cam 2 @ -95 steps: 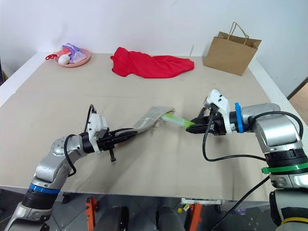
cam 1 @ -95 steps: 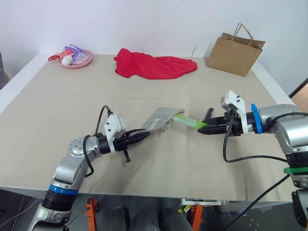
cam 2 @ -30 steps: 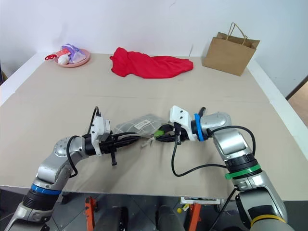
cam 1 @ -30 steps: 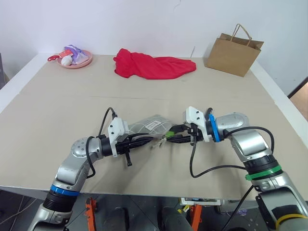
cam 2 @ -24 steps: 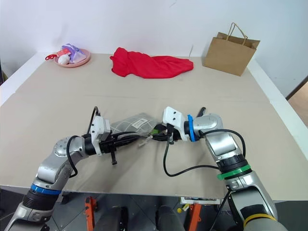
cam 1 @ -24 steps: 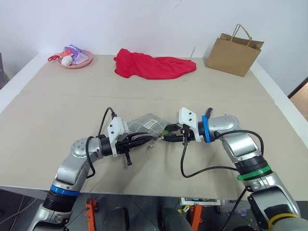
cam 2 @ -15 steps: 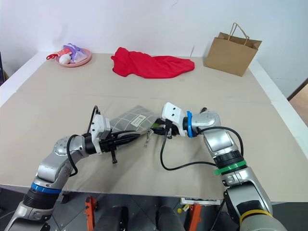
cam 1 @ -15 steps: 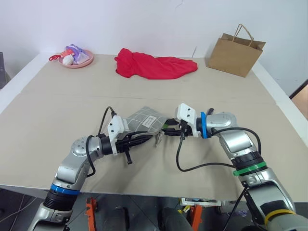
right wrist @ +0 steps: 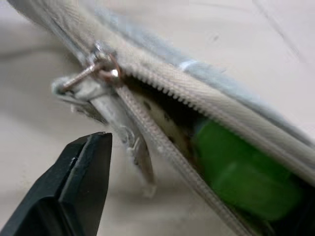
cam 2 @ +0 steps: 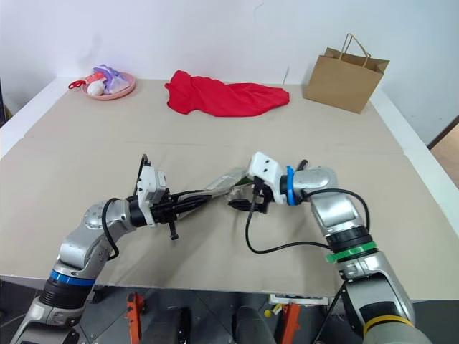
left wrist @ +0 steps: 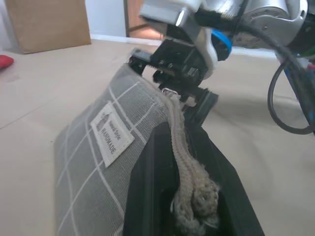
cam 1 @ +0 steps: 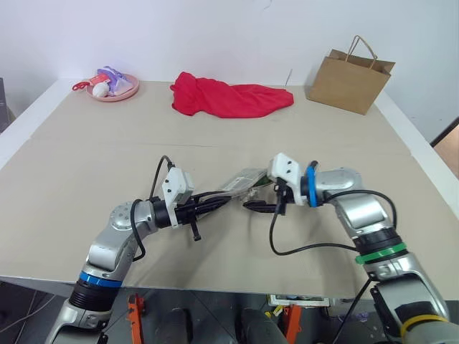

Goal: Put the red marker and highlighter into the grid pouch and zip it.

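1. At the centre of the head views, the flat grey fabric grid pouch with white lines (cam 1: 240, 182) hangs above the beige tabletop (cam 1: 86, 150). It spans the space between the two arms.
2. The left gripper (cam 1: 228, 200) is pressed together on the pouch's zipper end, the fabric bunched between its black fingers (left wrist: 147, 196).
3. The right gripper (cam 1: 252, 203) has just spread wide. A second ago it was pinched on the chunky lime-green highlighter, pushing it into the pouch mouth.
4. The highlighter (right wrist: 241, 177) now sits inside the open zipper, released.
5. The metal zipper pull (right wrist: 101, 69) lies just beside one right finger (right wrist: 74, 191), apart from it.
6. The red marker is probably deeper inside, though the opening is too dark to tell.
7. Judged from this, zipping is what remains.
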Controlling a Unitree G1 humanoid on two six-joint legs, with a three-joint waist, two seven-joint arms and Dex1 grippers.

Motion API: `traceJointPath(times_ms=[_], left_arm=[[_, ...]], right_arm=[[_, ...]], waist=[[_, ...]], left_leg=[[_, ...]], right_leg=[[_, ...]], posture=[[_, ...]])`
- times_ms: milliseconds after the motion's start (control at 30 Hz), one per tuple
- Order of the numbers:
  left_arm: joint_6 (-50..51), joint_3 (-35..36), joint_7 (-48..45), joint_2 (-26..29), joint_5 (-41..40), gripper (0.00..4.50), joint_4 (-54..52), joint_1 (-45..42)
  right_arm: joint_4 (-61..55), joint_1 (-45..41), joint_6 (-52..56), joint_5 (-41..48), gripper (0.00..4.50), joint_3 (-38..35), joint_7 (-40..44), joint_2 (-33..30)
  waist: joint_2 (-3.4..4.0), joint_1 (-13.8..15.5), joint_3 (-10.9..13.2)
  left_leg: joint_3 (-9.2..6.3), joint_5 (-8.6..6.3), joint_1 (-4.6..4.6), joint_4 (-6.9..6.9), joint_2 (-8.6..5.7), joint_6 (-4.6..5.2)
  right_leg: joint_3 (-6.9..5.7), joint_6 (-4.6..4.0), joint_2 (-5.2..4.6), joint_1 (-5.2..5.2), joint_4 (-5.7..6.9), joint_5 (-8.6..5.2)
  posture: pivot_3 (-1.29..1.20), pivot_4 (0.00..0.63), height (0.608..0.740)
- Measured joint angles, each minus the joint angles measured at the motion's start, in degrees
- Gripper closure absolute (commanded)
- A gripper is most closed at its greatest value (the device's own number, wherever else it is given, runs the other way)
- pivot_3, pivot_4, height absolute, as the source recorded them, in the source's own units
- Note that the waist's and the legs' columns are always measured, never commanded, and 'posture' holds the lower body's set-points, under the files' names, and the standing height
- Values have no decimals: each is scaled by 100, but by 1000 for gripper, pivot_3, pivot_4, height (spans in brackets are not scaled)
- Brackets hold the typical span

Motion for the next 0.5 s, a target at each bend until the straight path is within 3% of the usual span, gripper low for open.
traceJointPath(times_ms=[200, 367, 433, 500], left_arm=[[175, 248, 213, 19, -218, 4500, -11, -29], [270, 260, 246, 24, -286, 4500, -24, -30], [293, 265, 252, 40, -294, 4500, -29, -29], [307, 274, 262, 59, -295, 4500, -42, -27]], right_arm=[[-512, 203, 986, 1257, 50, -1321, 443, -933], [-739, 231, 1850, 2490, 50, -2439, 439, -1053], [-739, 191, 2161, 2829, 50, -2827, 190, -1053], [-412, -36, 2117, 2512, 50, -2762, -448, -1010]], waist=[[0, 48, 0], [0, 27, 0], [0, 27, 0], [-1, -16, 0]], left_leg=[[-1, -1, 0, 0, -3, 1], [-2, 0, 6, -1, 4, 1], [0, 0, 6, -1, 4, 1], [6, 0, 12, 2, 3, 1]], right_leg=[[-1, 2, -3, 1, -1, -2], [0, -3, 6, 3, -1, 1], [2, -3, 6, 4, -1, 2], [12, 1, 4, 5, -1, 4]], posture=[[0, 150, 740], [0, 150, 740], [0, 150, 740], [0, 150, 740]])
